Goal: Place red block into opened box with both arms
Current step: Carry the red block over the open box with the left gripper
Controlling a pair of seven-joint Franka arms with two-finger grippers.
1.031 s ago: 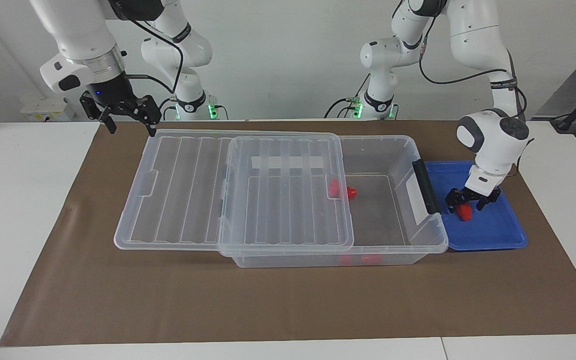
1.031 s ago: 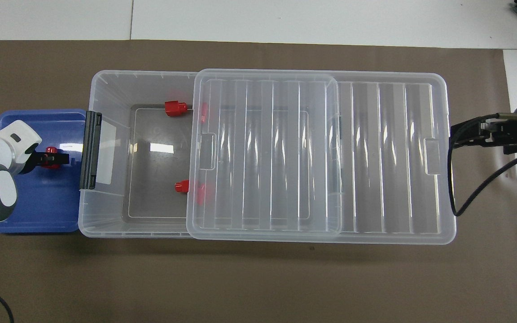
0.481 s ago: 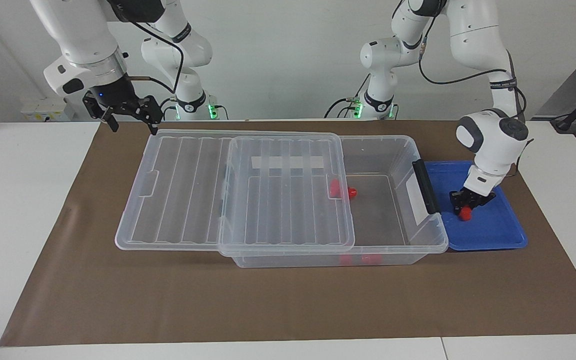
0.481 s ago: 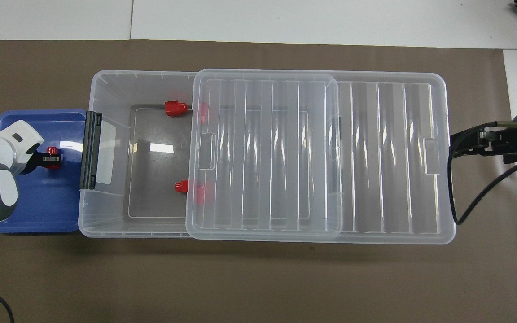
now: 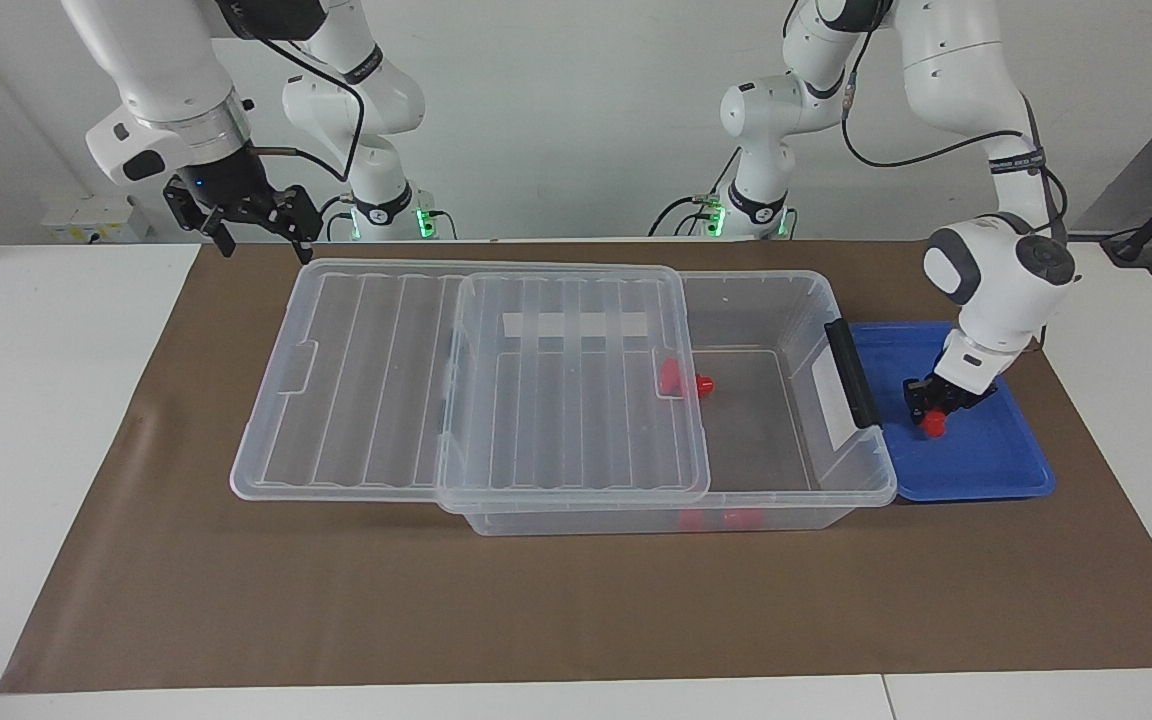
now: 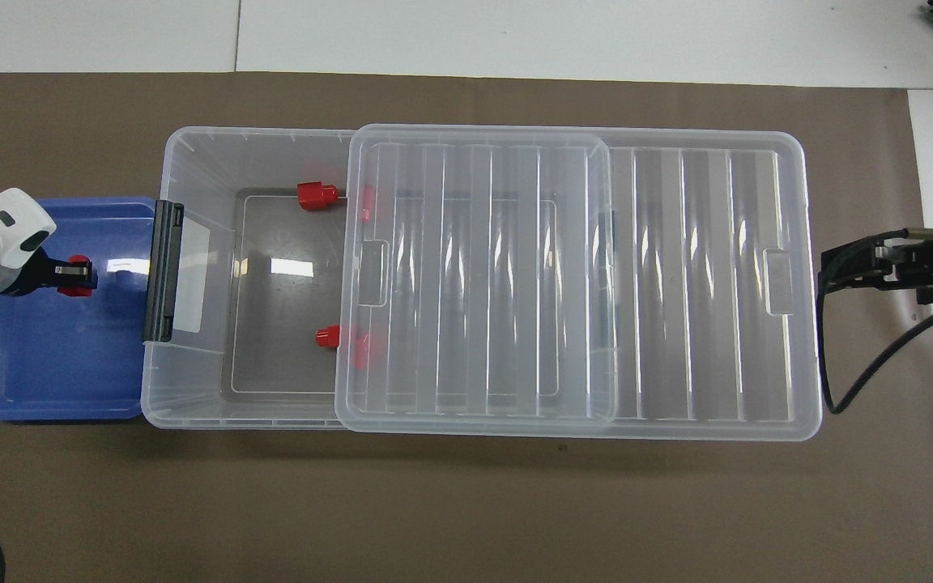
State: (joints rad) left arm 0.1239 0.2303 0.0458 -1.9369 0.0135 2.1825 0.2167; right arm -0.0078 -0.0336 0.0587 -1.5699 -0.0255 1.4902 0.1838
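The red block (image 5: 931, 427) sits in the blue tray (image 5: 996, 478) at the left arm's end of the table, pinched between the fingers of the left gripper (image 5: 933, 412). In the overhead view the block (image 6: 76, 275) shows just past the black fingertips. It looks like hard moulded plastic: light, stiff, unlikely to deform or break, but smooth enough to twist or slip if held off-centre. Being hardly wider than the fingertips, it is best held across its chunky body, not by the small nub, with the grip kept firm during the carry.

Just beside the tray stands the box (image 5: 851, 470), a clear plastic bin with a black handle (image 5: 851, 372) on the end facing the tray. Its ribbed lid (image 5: 466, 375) is slid toward the right arm's end, leaving the end next to the tray open. Three other red pieces (image 6: 317, 195) lie on the bin's floor by the lid's edge.

The right gripper (image 5: 258, 228) hangs with its fingers spread over the mat beside the lid's outer end, waiting and holding nothing.

Everything rests on a brown mat (image 5: 336, 600) laid over a white table (image 5: 36, 400). The open gap looks roomy for so small a piece, though the bin's wall and handle must be cleared on the way over.
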